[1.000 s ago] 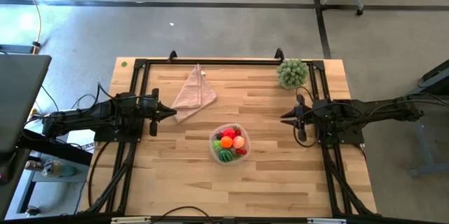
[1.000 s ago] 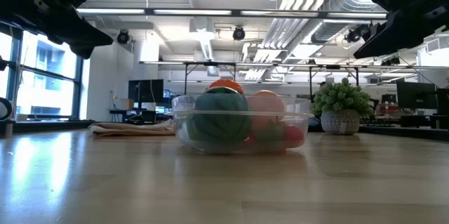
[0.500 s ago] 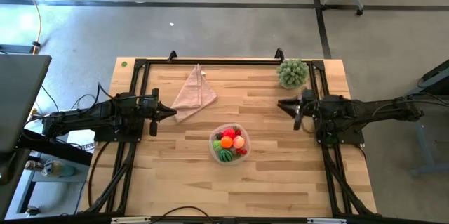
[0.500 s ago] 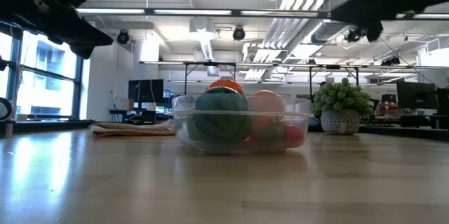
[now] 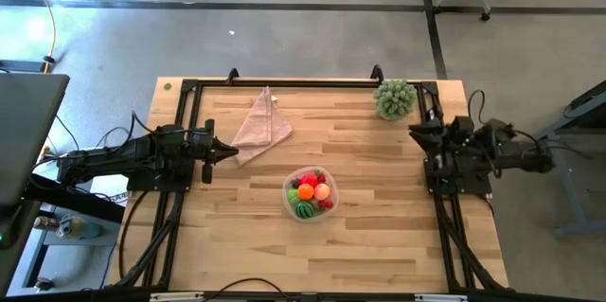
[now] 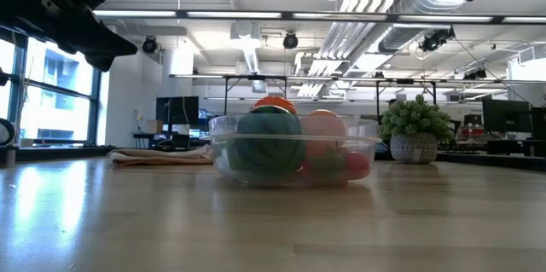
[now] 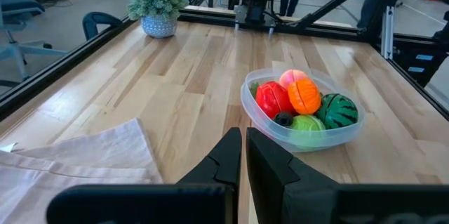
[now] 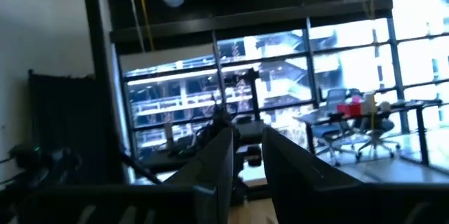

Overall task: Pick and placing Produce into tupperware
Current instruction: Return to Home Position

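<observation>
The clear tupperware tub [image 5: 309,193] stands on the table a little near of its middle. It also shows in the low view [image 6: 294,148] and the left wrist view [image 7: 261,122]. In it lie a red apple [image 7: 272,99], an orange [image 7: 305,96], a pink peach [image 7: 293,78], a striped melon [image 7: 339,109], a green ball [image 7: 305,123] and a dark berry [image 7: 283,119]. My left gripper [image 5: 234,153] is shut and empty, left of the tub, by the cloth. My right gripper [image 5: 417,130] is drawn back at the right frame, tipped upward, its fingers a narrow gap apart [image 8: 247,157], empty.
A folded pink cloth [image 5: 260,124] lies at the far left, right beside my left gripper. A bushy pale-green potted plant [image 5: 395,98] stands at the far right corner. Black frame rails [image 5: 185,103] run along the left, right and far edges.
My right gripper has stayed near the table's right frame, but has risen and tipped upward, so its wrist view now looks into the room. My left arm and the tub with its fruits have kept still.
</observation>
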